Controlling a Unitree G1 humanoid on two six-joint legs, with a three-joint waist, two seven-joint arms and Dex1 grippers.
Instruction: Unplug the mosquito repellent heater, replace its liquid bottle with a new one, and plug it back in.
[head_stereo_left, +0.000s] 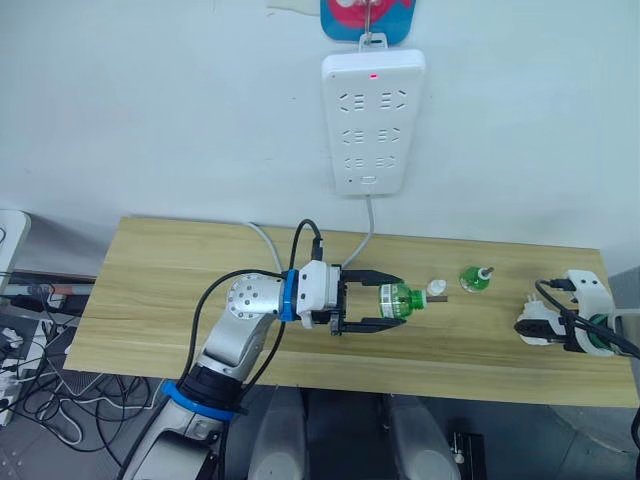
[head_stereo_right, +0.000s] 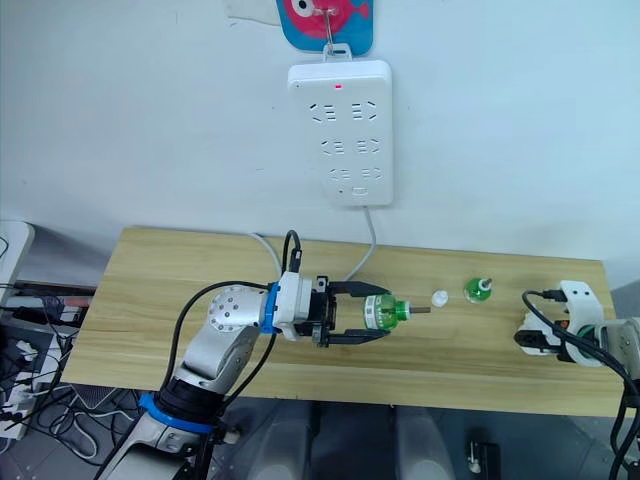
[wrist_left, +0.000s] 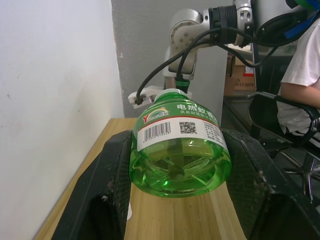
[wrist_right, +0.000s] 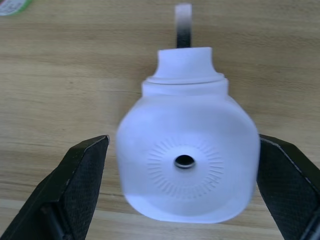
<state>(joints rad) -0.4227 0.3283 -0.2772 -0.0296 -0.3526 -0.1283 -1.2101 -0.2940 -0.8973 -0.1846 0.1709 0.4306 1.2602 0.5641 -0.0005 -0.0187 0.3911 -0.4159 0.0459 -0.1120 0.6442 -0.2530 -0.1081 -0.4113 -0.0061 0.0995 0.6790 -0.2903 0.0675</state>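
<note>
The left claw (head_stereo_left: 388, 304) was clamped sideways on a green liquid bottle (head_stereo_left: 398, 300), one black finger along each side of it, over the middle of the wooden surface (head_stereo_left: 150, 290). The bottle's label carried a barcode, a QR code and Chinese print; the white characters on its green band appeared to read 电热蚊, the rest too small to make out.

Just beyond the bottle's neck, toward the right claw, lay one small white cap (head_stereo_left: 437, 289). Past that stood a second green bottle (head_stereo_left: 474, 279), upright, apart from the cap. That made two green bottles and one loose cap.

At the surface's far right end the right claw (wrist_right: 184, 197) had its fingers on either side of the mosquito repellent heater (wrist_right: 186, 162), a single white rounded unit with a ring of fine ribs around a small hole; whether the fingers pressed on it cannot be told.

The surface was a pale wood plank set against a plain white wall. On the wall above the left claw hung one long white power strip (head_stereo_left: 373, 120) with a red light lit, its cable dropping to the surface. Cables lay tangled on the floor off the left arm's side. A person in a white shirt (wrist_left: 300, 85) sat beyond the right arm.
</note>
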